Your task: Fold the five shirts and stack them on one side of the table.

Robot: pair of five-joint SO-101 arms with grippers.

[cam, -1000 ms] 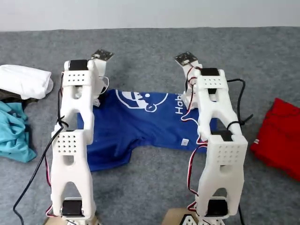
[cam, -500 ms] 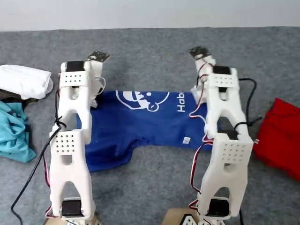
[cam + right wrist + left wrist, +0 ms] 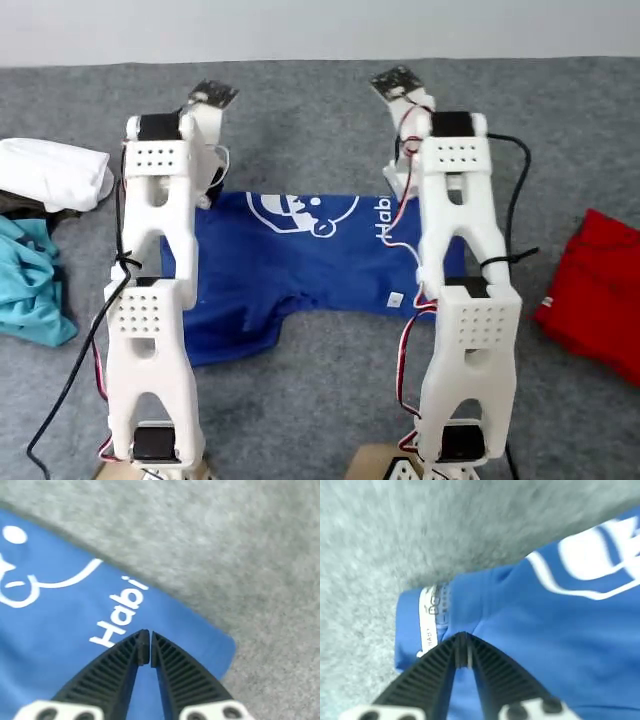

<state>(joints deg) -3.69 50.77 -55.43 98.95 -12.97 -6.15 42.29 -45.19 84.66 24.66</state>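
A blue shirt (image 3: 300,260) with a white print lies folded in half lengthwise on the grey table between both arms. The left arm (image 3: 160,200) stands over its far left corner. In the left wrist view my left gripper (image 3: 463,652) is shut, its tips over the blue shirt (image 3: 560,630) beside the collar label (image 3: 431,615). The right arm (image 3: 455,200) stands over the shirt's far right part. My right gripper (image 3: 145,650) is shut, its tips above the blue shirt (image 3: 60,630) near the white lettering (image 3: 117,615). Whether either pinches cloth is unclear.
A white folded shirt (image 3: 55,172) lies at the left edge over a dark garment (image 3: 30,207), with a teal shirt (image 3: 30,285) crumpled in front of them. A red shirt (image 3: 595,290) lies at the right edge. Bare grey table (image 3: 300,110) stretches beyond the blue shirt.
The right arm swung to the right, then back left and up a little. The left arm edged slightly away. The blue shirt has hardly shifted.
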